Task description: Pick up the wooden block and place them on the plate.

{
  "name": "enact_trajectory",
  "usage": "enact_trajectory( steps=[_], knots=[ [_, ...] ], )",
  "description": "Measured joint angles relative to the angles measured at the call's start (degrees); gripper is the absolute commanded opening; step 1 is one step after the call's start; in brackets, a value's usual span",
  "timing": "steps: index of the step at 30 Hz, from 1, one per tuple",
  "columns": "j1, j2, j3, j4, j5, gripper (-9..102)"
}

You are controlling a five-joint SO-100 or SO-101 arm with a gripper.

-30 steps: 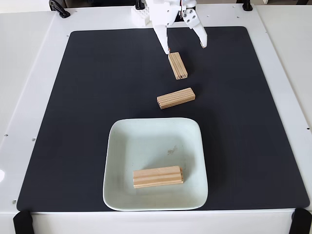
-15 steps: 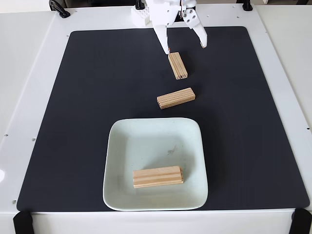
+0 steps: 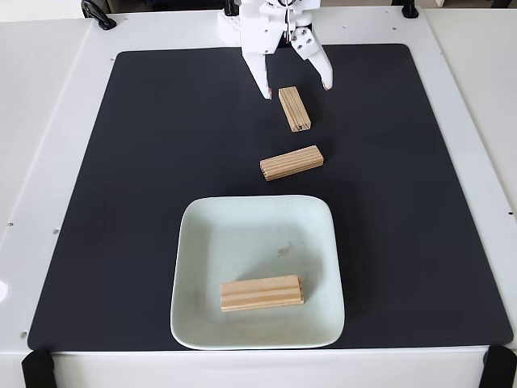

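Observation:
In the fixed view my white gripper (image 3: 296,89) hangs open at the far end of the black mat, its fingertips on either side of the far end of a wooden block (image 3: 294,108) that lies lengthwise. Neither finger touches it as far as I can see. A second wooden block (image 3: 292,162) lies crosswise a little nearer the camera. The pale square plate (image 3: 194,275) sits at the front of the mat with a third wooden block (image 3: 262,293) lying inside it toward its near edge.
The black mat (image 3: 145,162) covers most of the white table (image 3: 48,121). The arm's white base (image 3: 258,20) stands at the far edge. Black clamps (image 3: 95,12) sit at the table's corners.
The gripper has shifted left and slightly toward the camera, so its fingers now straddle the far block's end. The blocks and plate have not moved.

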Motion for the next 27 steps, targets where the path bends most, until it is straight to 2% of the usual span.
enact_trajectory(
  steps=[19, 27],
  knots=[
    [-1.8, -4.6, 0.9, -1.8, 0.0, 40],
    [-2.8, -4.6, 5.4, -8.4, 0.0, 40]
  ],
)
